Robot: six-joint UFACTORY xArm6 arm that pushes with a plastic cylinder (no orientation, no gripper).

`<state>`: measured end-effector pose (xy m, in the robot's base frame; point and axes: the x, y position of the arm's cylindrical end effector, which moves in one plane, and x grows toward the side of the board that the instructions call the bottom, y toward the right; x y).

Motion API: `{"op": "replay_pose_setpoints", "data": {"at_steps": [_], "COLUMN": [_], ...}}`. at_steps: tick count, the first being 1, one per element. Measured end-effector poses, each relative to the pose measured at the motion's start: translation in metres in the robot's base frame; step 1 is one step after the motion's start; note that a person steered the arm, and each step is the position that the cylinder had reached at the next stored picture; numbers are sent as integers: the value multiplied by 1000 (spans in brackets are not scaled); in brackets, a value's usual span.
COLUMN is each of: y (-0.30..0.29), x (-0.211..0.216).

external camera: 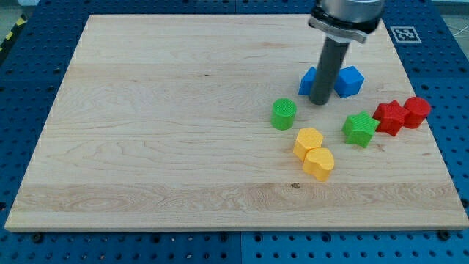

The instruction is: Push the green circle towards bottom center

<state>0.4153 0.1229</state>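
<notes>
Green circle (pixel 283 114): small ribbed cylinder, right of board centre, just left of yellow blocks (pixel 314 152). Likely light, rigid, slides readily on wooden board (pixel 161 132); best contacted on far, upper side for push toward view's bottom. No jaws fitted, nothing grasped. Rod near upright, my tip (pixel 319 103) up-right of circle, apart, between blue blocks (pixel 349 81).

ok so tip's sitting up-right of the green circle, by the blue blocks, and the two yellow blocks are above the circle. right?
Not quite. The two yellow blocks lie below the green circle, toward the view's bottom and slightly right, not above it. The rest holds: my tip is up and right of the circle, not touching it, in front of the blue blocks. The camera view shows this.
</notes>
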Motion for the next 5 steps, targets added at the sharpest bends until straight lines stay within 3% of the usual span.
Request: {"op": "replay_pose_setpoints", "data": {"at_steps": [2, 5], "y": [-57, -60], "x": [20, 93]}}
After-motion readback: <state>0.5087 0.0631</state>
